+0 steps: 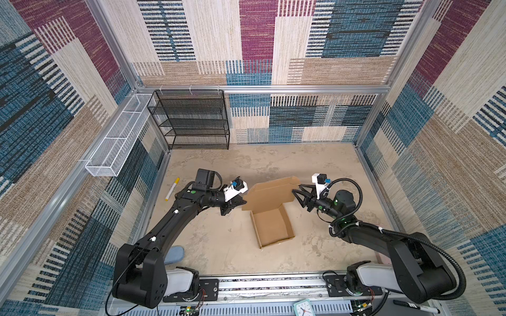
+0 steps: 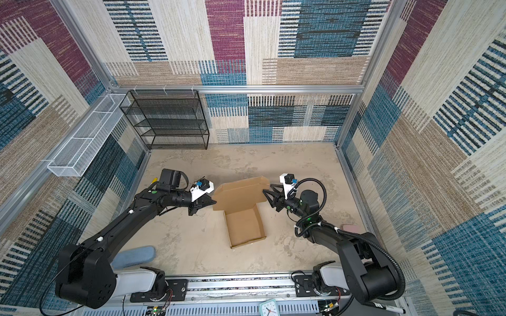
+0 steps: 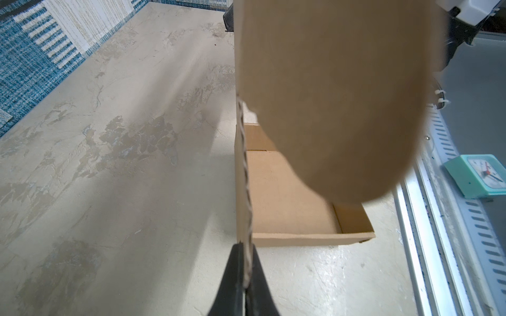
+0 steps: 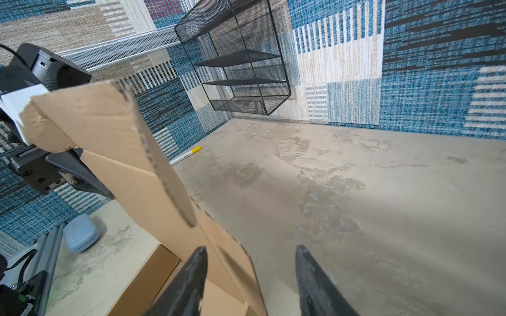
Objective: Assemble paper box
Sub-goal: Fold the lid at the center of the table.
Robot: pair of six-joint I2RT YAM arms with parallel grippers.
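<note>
Paper box (image 1: pixel 271 219): sits about mid-surface, tray end toward the near edge, with the tray walls I can see standing up. The lid panel stands near upright at the tray's far end. Its round-ended side flaps are not yet tucked.

Left gripper (image 3: pixel 244 254): clenched on the raw edge of the lid's left flap, with corrugation showing between the jaws. Right gripper (image 4: pixel 251 247): jaws apart, nothing held. One finger lies just beside the right flap (contact unclear from the wrist view).

Marker (image 1: pixel 172 189) near the left edge and black mesh shelf (image 1: pixel 191 120) at the far-left corner, both well apart from the box.

Risks, as judged:
- The pinch is on a thin edge only, so a pull off the score line may crease the board or slip free.
- Nothing weighs the tray down, so swinging the lid could drag or tip it.
- The right jaws closing askew could buckle the flap rather than fold it.
</note>
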